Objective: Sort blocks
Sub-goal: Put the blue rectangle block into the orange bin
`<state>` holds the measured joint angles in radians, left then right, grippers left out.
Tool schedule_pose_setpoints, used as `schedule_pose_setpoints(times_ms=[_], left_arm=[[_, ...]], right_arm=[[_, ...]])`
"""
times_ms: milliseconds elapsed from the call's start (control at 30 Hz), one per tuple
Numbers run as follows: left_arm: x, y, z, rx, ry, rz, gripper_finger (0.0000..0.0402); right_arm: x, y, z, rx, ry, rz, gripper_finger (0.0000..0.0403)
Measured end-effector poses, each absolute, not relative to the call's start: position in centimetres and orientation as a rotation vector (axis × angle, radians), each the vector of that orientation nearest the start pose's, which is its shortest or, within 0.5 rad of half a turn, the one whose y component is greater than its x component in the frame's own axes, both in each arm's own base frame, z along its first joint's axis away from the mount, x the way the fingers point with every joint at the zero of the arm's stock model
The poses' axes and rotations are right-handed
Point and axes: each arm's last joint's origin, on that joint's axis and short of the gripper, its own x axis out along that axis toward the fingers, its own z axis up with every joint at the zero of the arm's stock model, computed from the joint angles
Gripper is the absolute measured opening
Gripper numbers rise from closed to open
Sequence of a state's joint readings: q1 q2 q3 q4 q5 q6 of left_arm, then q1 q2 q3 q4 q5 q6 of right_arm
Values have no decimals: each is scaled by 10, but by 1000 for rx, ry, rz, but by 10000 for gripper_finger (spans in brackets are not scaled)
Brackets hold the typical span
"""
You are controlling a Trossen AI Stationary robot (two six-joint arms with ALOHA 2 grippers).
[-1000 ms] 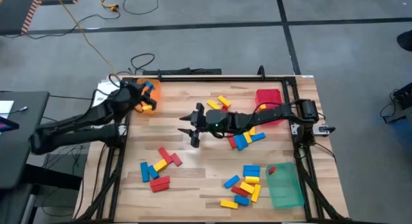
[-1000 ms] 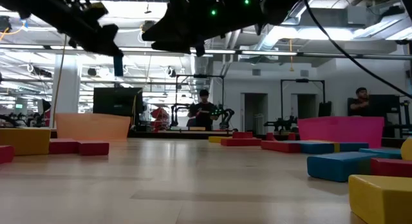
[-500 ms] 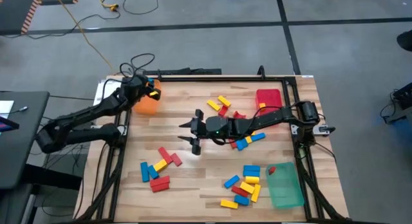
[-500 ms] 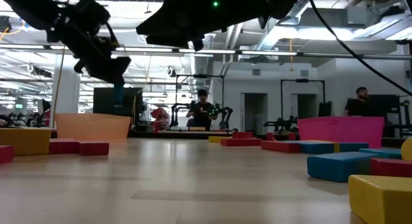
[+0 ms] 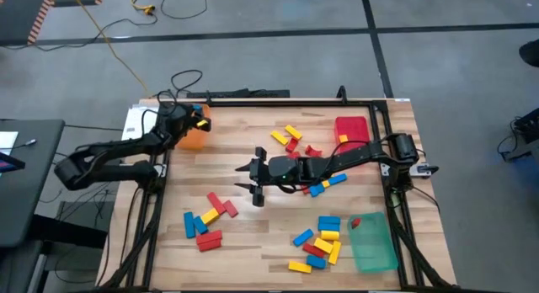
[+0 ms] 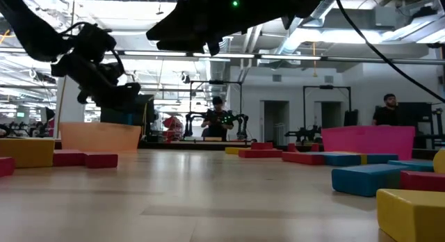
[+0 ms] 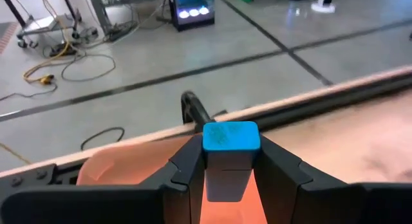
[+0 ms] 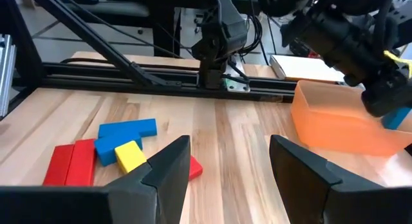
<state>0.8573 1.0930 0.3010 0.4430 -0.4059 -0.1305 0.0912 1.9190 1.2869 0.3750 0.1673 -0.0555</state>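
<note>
A blue block (image 7: 231, 136) is sitting clamped between the fingers of the left end effector (image 7: 226, 161), which is gripping it over the orange tray (image 5: 193, 135) at the bench's (image 5: 244, 234) far left corner. In the low view the block is hanging just above the tray's rim, beside the dark fingers.

The remaining blocks are lying loose on the bench: a red, yellow and blue cluster (image 5: 206, 221) near the left front, another cluster (image 5: 318, 241) beside the green tray (image 5: 371, 241) at the right front, a few yellow and red ones (image 5: 289, 137) toward the far middle, and blue and yellow ones (image 5: 324, 183) showing from under the right arm. The red tray (image 5: 351, 127) is sitting at the far right with a yellow block (image 5: 344, 139) in it; the green tray is holding a red one (image 5: 355, 222).

The right end effector (image 5: 256, 178) is hovering over the bench's middle, its fingers (image 8: 168, 161) standing apart and holding nothing. In its wrist view, blue, yellow and red blocks (image 8: 112, 152) are lying ahead on the wood.

Two people are standing in the room behind the bench.
</note>
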Motion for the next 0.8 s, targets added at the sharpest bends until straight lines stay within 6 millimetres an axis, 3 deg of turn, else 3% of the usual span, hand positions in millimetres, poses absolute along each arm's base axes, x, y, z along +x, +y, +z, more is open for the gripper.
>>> schedule_pose_setpoints(times_ms=[533, 800], left_arm=[[134, 180, 135, -252, 311, 1275, 110], [137, 184, 128, -249, 303, 1268, 122]], right_arm=[[435, 35, 233, -79, 233, -71, 225], [436, 34, 233, -63, 233, -74, 225]])
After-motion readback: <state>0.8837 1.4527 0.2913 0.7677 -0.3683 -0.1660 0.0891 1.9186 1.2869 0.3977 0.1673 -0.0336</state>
